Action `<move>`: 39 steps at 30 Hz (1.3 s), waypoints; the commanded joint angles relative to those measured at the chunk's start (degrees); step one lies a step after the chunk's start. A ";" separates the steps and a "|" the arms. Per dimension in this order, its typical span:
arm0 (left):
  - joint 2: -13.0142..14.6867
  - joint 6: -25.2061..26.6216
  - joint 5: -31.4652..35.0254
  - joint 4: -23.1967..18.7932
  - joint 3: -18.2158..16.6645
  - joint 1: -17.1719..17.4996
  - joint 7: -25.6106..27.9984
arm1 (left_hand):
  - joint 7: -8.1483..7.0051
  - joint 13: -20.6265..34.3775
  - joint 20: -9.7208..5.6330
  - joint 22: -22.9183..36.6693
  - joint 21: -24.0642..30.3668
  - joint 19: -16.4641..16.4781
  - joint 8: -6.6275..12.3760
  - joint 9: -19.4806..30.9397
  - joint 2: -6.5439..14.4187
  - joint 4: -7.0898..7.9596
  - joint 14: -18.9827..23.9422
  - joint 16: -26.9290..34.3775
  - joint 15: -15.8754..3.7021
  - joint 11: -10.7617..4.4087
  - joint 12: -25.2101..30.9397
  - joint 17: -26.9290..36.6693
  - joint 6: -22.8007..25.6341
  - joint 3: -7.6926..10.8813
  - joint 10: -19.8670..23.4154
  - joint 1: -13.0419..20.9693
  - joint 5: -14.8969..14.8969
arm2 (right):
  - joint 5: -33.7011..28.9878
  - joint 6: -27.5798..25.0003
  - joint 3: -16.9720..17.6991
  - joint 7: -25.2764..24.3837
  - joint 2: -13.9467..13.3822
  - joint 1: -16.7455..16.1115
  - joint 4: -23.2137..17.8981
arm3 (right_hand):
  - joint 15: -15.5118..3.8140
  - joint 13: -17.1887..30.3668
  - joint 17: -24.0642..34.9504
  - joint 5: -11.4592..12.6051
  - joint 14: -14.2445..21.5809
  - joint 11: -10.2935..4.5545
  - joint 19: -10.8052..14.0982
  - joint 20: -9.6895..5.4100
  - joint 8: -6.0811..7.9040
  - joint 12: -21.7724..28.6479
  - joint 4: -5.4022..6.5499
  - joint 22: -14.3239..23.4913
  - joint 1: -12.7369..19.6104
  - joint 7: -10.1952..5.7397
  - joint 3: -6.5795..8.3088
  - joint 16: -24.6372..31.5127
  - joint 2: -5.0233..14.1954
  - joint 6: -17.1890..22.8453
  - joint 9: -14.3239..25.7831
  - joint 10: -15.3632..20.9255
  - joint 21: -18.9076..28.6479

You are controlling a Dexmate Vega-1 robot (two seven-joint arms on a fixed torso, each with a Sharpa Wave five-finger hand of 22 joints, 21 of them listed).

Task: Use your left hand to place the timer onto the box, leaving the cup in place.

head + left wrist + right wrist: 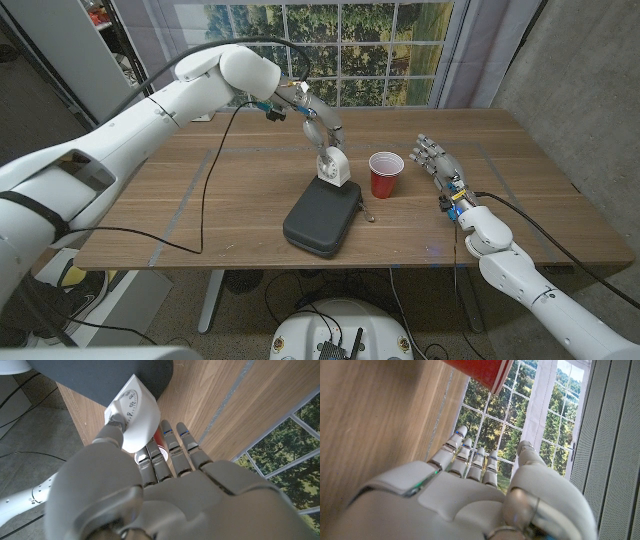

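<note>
We see the white timer (333,168) pinched in the left robot hand (322,133) at the black box's (322,217) far edge, the red cup (385,175) just beside it. Beyond the cup, the right robot hand (437,162) waits spread above the worktop (240,190).

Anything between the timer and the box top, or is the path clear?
Nothing visible blocks it. The left hand holds the timer right at the black box's far edge; the red cup stands off to the side.
</note>
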 commanded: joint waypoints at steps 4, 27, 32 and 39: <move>1.29 1.59 2.93 -2.95 -0.36 3.72 0.83 | -0.23 1.23 0.00 0.27 0.32 0.12 0.96 4.38 0.59 1.15 0.24 -0.05 -8.85 -0.77 0.12 0.25 0.28 1.42 1.08 0.37 0.29 | -0.58 0.46 0.07 -0.78 0.16 -1.00 -0.69 | -6.06 0.24 0.19 0.18 0.65 -0.09 -0.31 -0.52 0.40 0.08 0.16 0.10 0.15 0.18 -0.22 0.24 0.39 0.37 0.32 0.30 0.26; -0.28 3.71 6.53 -2.82 1.91 3.60 -1.85 | -0.22 2.06 0.35 0.30 0.36 -0.54 -0.04 3.91 -0.11 1.46 -0.69 -0.58 -8.26 -0.38 -0.79 0.45 -0.68 1.06 -0.29 -0.30 0.08 | 0.54 0.72 0.51 0.93 -0.42 -0.88 0.39 | -6.08 0.27 0.22 0.20 0.65 -0.16 -0.36 -0.39 0.37 0.06 0.24 0.10 0.15 0.16 -0.30 0.28 0.50 0.36 0.32 0.30 0.26; 0.03 4.85 7.55 -4.15 1.84 3.35 -2.69 | -0.90 2.37 0.82 0.31 0.26 -1.13 -1.59 3.44 -0.86 2.03 -1.96 -0.96 -7.39 0.06 -1.78 0.74 -3.31 0.18 -2.01 -1.53 -0.08 | 0.58 0.54 0.50 0.99 -0.52 -0.88 0.23 | -6.07 0.28 0.22 0.20 0.68 -0.07 -0.39 -0.32 0.38 0.07 0.26 0.10 0.14 0.11 -0.33 0.30 0.48 0.40 0.32 0.33 0.26; 0.44 6.70 9.05 -5.94 1.88 2.81 -4.54 | -3.08 2.04 1.49 0.33 0.05 -2.06 -3.97 2.59 -2.41 2.60 -4.48 -1.69 -6.18 1.21 -3.95 1.14 -7.11 -1.47 -5.41 -3.52 -0.37 | 0.55 0.43 0.58 0.78 -0.67 -1.25 -0.28 | -6.10 0.29 0.23 0.21 0.68 -0.20 -0.40 -0.27 0.37 0.06 0.28 0.10 0.14 0.13 -0.34 0.31 0.52 0.39 0.32 0.32 0.26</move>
